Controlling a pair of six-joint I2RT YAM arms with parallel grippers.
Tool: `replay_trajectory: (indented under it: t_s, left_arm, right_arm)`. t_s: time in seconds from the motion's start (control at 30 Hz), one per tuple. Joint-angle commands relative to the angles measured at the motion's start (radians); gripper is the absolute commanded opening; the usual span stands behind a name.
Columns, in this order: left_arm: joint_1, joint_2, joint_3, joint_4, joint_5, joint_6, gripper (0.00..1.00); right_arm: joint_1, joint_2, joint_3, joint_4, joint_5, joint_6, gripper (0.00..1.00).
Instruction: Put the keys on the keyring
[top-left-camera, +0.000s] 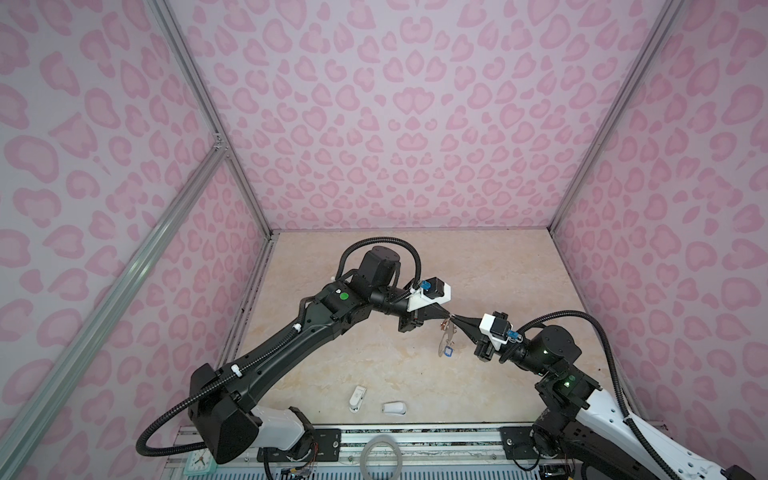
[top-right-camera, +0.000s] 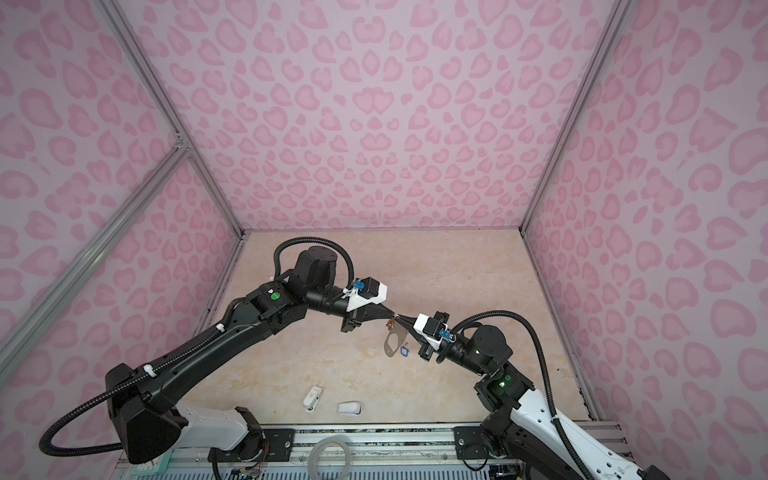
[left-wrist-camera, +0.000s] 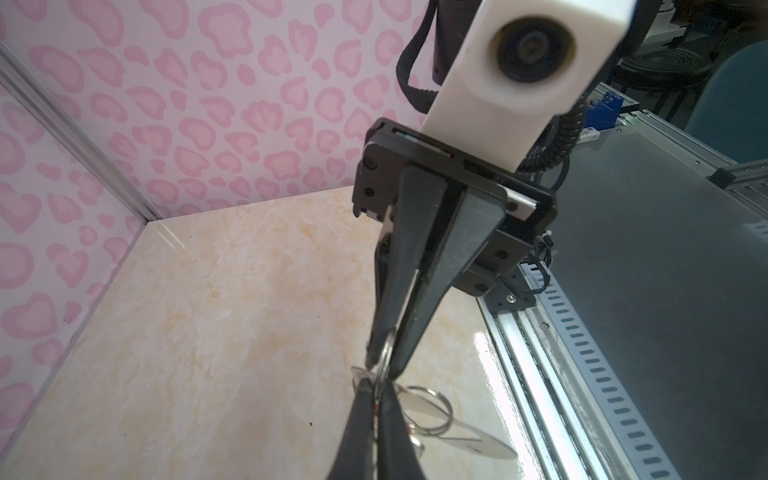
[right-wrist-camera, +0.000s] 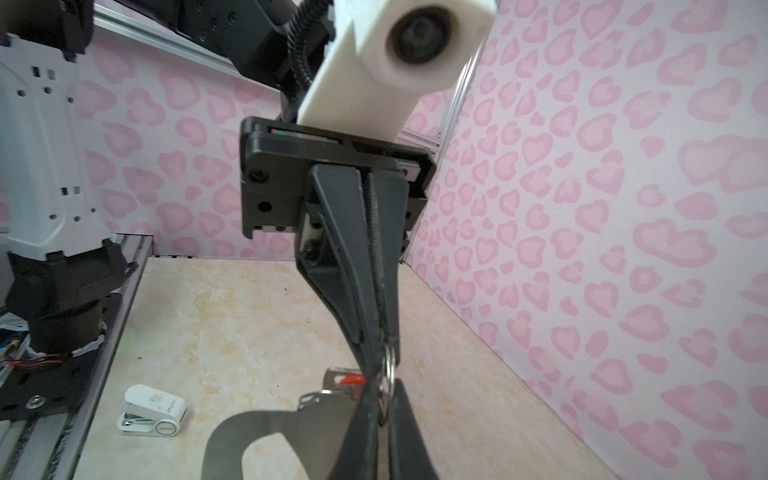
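The left hand (top-left-camera: 447, 317) and right hand (top-left-camera: 453, 319) meet tip to tip above the beige marbled bench (top-left-camera: 498, 270). The left hand is pinched together on a wire split ring (right-wrist-camera: 389, 365) of the flat thin grey metal keyring (right-wrist-camera: 266, 420), which hangs in the air. Whether the right hand grips cannot be told. The blue-tagged key (top-left-camera: 448, 353) shows at the keyring's lower end, and the red-orange-tagged key (right-wrist-camera: 351, 379) lies beside the fingertips.

The keyring (top-left-camera: 447, 331) is a thin grey plate with an oval cut-out, hanging in the air just right of centre in both top views. The blue-tagged key (top-left-camera: 448, 353) dangles beside its lower end. The red-orange-tagged key (top-left-camera: 445, 321) sits at the top, near a wire split ring (right-wrist-camera: 389, 366).
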Motion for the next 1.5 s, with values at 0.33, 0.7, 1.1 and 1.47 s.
replay_trajectory:
  t_s: [0.33, 0.7, 1.1, 1.47]
  left_arm:
    - [-0.094, 0.026, 0.172, -0.227, -0.370, 0.160, 0.03]
    - [-0.138, 0.060, 0.236, -0.290, -0.466, 0.216, 0.03]
    - [-0.151, 0.074, 0.257, -0.301, -0.450, 0.215, 0.03]
    - [-0.153, 0.072, 0.226, -0.259, -0.456, 0.205, 0.22]
  right_arm:
    - [0.001, -0.006, 0.062, -0.118, 0.088, -0.043, 0.26]
    - [0.001, 0.011, 0.059, -0.089, 0.069, -0.032, 0.19]
    - [0.000, 0.027, 0.055, -0.083, 0.057, -0.032, 0.12]
    - [-0.004, 0.009, 0.044, -0.082, 0.057, -0.032, 0.00]
